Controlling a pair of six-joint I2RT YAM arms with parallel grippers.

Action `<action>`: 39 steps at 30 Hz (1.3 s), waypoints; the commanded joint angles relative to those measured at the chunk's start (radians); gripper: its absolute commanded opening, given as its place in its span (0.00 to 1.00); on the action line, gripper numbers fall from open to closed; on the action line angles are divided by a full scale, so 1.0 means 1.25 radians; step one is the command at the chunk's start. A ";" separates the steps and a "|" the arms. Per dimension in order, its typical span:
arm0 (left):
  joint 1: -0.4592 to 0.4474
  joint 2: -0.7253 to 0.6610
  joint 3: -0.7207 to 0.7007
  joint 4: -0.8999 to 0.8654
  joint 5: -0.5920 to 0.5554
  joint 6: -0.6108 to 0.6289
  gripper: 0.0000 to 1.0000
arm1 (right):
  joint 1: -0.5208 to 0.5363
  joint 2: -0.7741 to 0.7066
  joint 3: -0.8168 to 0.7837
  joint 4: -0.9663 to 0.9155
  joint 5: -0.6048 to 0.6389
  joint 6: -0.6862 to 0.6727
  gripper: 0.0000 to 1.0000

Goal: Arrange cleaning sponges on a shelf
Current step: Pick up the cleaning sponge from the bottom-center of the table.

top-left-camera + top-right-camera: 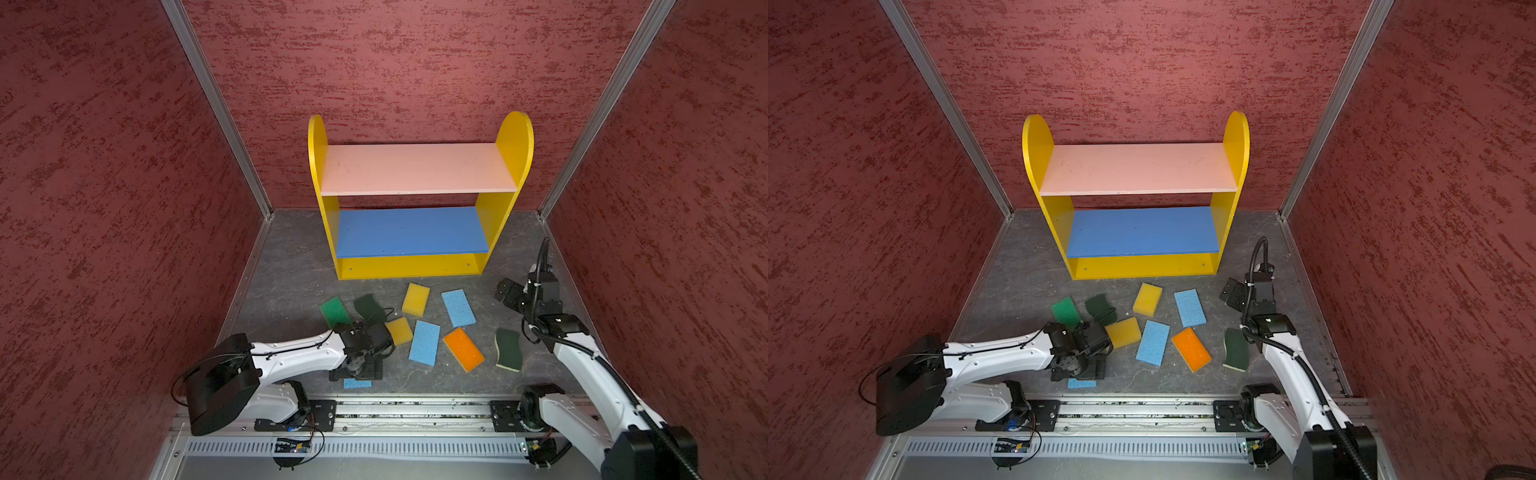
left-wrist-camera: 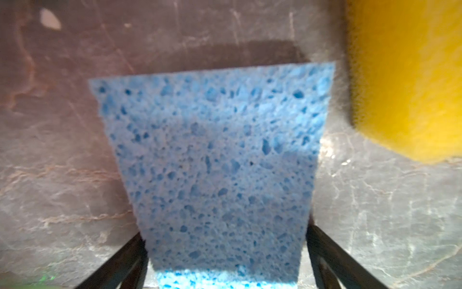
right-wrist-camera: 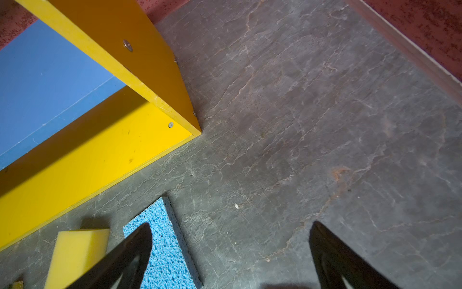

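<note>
Sponge, blue, flat on table, well apart from bare shelf. Left gripper spread astride it; right gripper spread, empty. Risk: thin foam buckles when squeezed, slips out.

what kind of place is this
Probably a robot test cell, not a home: red wall panels in metal frames, two arms on a rail, a small shelf and sponges laid out.

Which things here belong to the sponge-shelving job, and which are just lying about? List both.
Job: shelf; three light blue sponges; two yellow sponges; orange sponge; bright green sponge; two dark green sponges.
Just there: slotted cable duct; aluminium rail.
</note>
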 commanded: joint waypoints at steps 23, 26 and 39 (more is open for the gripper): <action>0.000 0.009 -0.061 0.069 0.016 0.012 0.67 | 0.003 -0.019 -0.013 -0.011 -0.002 -0.015 0.99; 0.001 -0.004 -0.058 0.057 0.014 0.017 0.67 | 0.004 -0.014 -0.008 -0.010 -0.003 -0.015 0.99; 0.007 -0.064 0.034 -0.062 -0.011 0.076 0.65 | 0.003 -0.004 -0.006 0.002 -0.017 -0.007 0.99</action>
